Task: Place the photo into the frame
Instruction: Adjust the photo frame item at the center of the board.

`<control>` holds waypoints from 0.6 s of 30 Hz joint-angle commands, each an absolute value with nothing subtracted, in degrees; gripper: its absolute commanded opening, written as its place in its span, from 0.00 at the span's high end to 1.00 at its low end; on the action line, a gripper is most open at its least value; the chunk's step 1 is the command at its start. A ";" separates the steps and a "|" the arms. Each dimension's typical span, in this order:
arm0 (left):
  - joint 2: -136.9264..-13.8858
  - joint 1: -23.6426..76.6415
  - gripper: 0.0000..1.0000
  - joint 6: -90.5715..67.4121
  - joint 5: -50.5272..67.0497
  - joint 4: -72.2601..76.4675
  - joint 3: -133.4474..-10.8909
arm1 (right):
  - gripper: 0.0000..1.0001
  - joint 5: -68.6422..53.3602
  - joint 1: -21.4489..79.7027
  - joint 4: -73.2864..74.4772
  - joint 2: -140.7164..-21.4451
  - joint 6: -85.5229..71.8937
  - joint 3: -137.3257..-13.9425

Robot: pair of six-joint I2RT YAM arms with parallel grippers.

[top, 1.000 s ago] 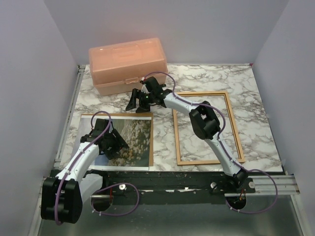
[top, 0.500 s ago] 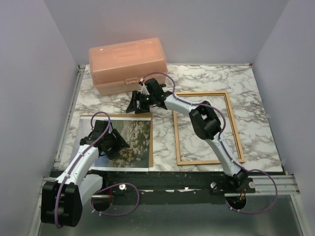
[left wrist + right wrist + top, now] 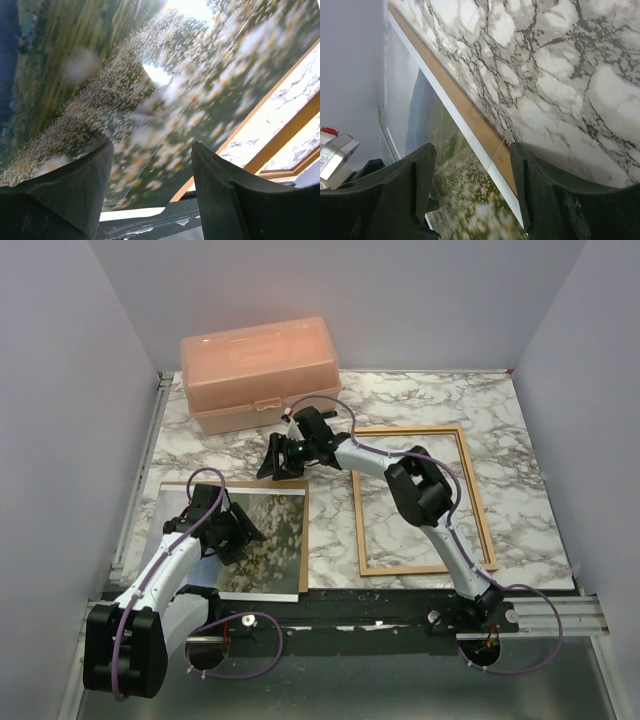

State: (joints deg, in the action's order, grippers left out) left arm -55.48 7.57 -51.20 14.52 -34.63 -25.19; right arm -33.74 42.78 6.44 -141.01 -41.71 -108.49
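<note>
No writing, number or sign can be read anywhere. A small silver tag, at the right wrist view's left edge, left of the photo, bears tiny dark marks, too small to read.

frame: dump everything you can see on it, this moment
The frame is a thin, narrow-edged rectangle, orange-brown, wood by its look, empty: marble shows through. It lies flat on the right half of the table, long sides running away from the arm bases. The right arm crosses above it; contact cannot be told. No gripper holds it. The photo lies apart, to its left.
</note>
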 commanded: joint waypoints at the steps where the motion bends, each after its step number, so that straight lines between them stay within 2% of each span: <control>1: -57.34 7.43 0.35 -49.26 13.87 -33.51 -24.03 | 0.31 -33.52 45.46 16.18 -140.68 -42.63 -102.47; 10: -59.14 9.25 0.34 -50.15 15.63 -32.31 -24.77 | 0.29 -31.01 40.82 11.53 -131.35 -45.90 -90.92; 18: -65.35 17.04 0.34 -54.23 16.33 -27.62 -25.93 | 0.28 -27.41 38.97 13.98 -124.85 -43.44 -86.68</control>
State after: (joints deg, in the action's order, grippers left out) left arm -61.49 13.13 -52.29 17.76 -30.79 -26.87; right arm -31.03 39.38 7.40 -127.76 -45.32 -89.27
